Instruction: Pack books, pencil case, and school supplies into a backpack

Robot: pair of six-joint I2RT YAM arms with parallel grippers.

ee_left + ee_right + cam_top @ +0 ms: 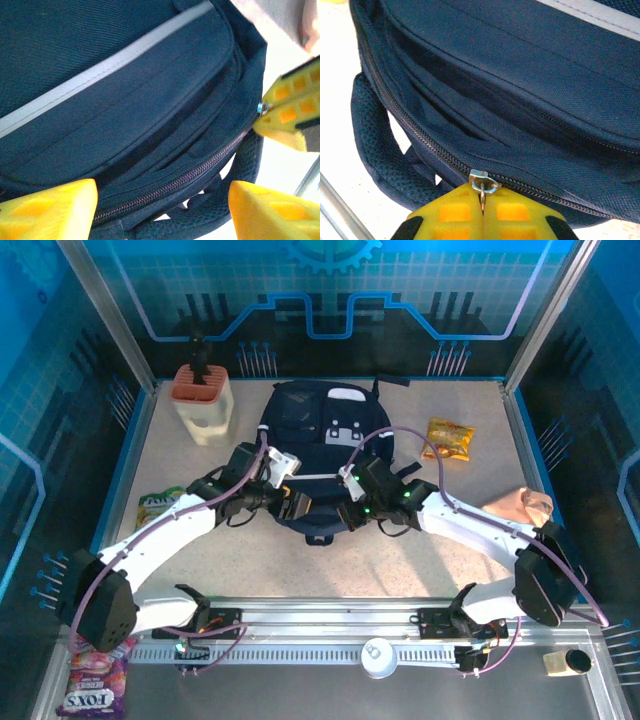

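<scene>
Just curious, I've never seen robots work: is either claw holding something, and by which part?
The right gripper is pinching the backpack by its metal zipper pull, at the bag's near edge. The left gripper is open and holds nothing.

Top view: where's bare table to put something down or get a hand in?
Free: table strip between backpack and the near rail; far-right corner beyond the yellow snack packet. Crowded: backpack's near edge, where left gripper and right gripper meet; green packet and beige holder take the left.
</scene>
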